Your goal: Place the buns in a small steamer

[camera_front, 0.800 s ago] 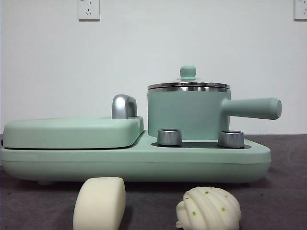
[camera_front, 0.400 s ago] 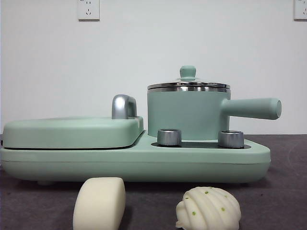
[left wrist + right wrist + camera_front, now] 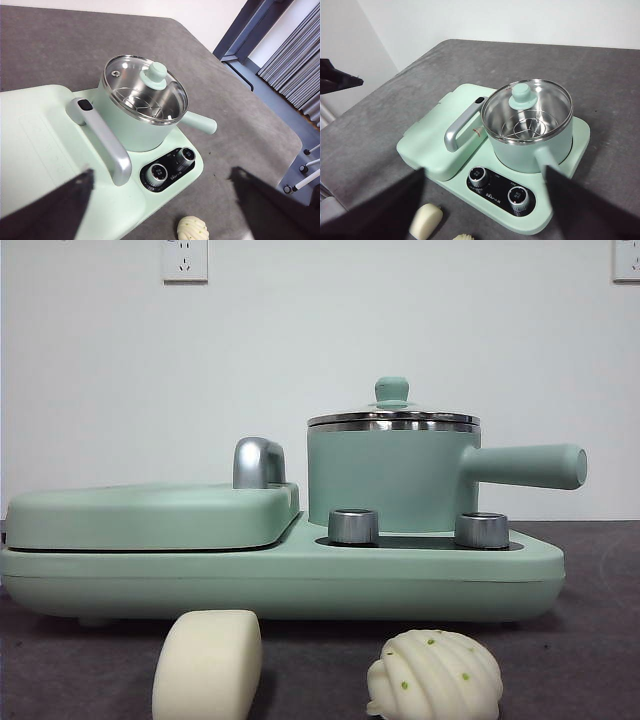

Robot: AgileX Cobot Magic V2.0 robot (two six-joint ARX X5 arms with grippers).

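The smooth cream-white bun (image 3: pixel 207 665) and the ridged, green-specked bun (image 3: pixel 435 675) lie side by side on the grey table in front of the appliance. The small steamer (image 3: pixel 385 480) stands on the right half of the base with its glass lid on and its stick handle pointing right. From high above, my left gripper (image 3: pixel 160 207) looks down at the steamer (image 3: pixel 142 105) and the ridged bun (image 3: pixel 192 229), its jaws wide open and empty. Also held high, my right gripper (image 3: pixel 482 210) stands open over the steamer (image 3: pixel 527 120) and the smooth bun (image 3: pixel 426 221). Neither gripper appears in the front view.
A flat mint-green grill lid (image 3: pixel 150 515) with a chrome handle (image 3: pixel 258 462) covers the left half of the base (image 3: pixel 280 585). Two steel knobs (image 3: pixel 353 526) sit in front of the pot. The table's edge (image 3: pixel 260 95) runs beside the appliance. A dark arm tip (image 3: pixel 337 77) shows at the side.
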